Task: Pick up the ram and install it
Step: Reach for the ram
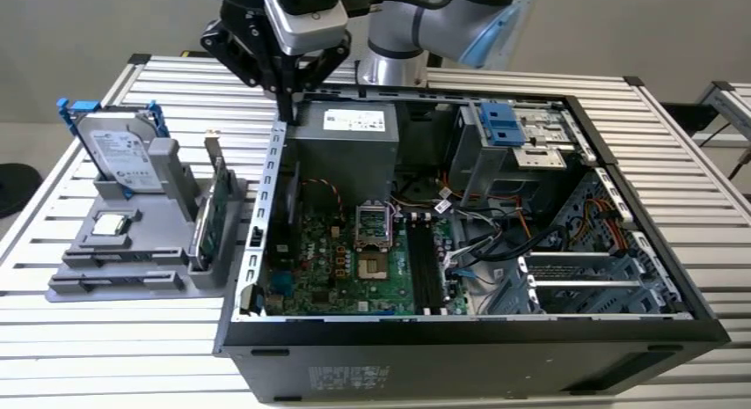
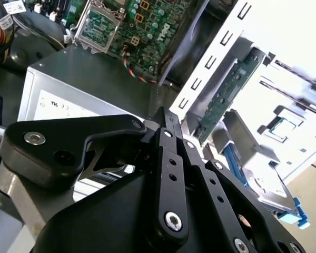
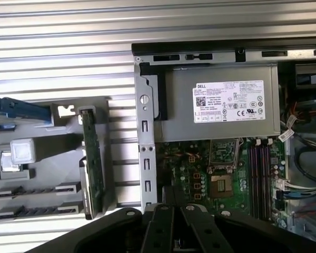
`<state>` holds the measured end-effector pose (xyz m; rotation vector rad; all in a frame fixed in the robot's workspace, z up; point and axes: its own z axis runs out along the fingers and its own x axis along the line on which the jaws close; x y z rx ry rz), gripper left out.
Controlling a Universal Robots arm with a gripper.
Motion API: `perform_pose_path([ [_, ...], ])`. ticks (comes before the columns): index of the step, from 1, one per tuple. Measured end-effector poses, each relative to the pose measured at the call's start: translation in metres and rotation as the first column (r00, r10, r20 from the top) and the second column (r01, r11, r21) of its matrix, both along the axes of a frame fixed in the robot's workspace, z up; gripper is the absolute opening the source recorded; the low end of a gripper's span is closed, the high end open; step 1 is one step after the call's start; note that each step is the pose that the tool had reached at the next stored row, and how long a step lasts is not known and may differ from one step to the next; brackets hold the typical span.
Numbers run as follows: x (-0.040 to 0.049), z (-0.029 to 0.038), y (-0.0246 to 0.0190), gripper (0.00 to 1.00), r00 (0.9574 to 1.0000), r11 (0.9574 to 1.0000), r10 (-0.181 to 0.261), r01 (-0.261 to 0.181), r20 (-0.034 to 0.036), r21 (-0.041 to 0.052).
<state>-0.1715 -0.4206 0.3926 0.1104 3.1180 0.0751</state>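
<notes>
Hanging pinched shut, the black claw (image 1: 284, 110) risks striking the slotted grey metal case wall (image 1: 273, 193) directly beneath it if lowered.

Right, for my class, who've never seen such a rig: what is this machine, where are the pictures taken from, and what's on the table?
It is one robot arm. Its gripper, fingers shut with nothing visible between them, hangs over one wall of an open computer case. The exterior view comes from a camera off the arm; both wrist views ride on the arm. The case, showing its motherboard, sits on a slatted table. Beside it a grey holder carries a hard drive and a green card.
</notes>
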Motion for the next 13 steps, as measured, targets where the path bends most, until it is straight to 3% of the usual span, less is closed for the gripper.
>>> perform_pose_path([
  [13,-0.0157,0.0,-0.0012,0.0,1.0,1.0,0.0,0.0,0.0,0.0],
])
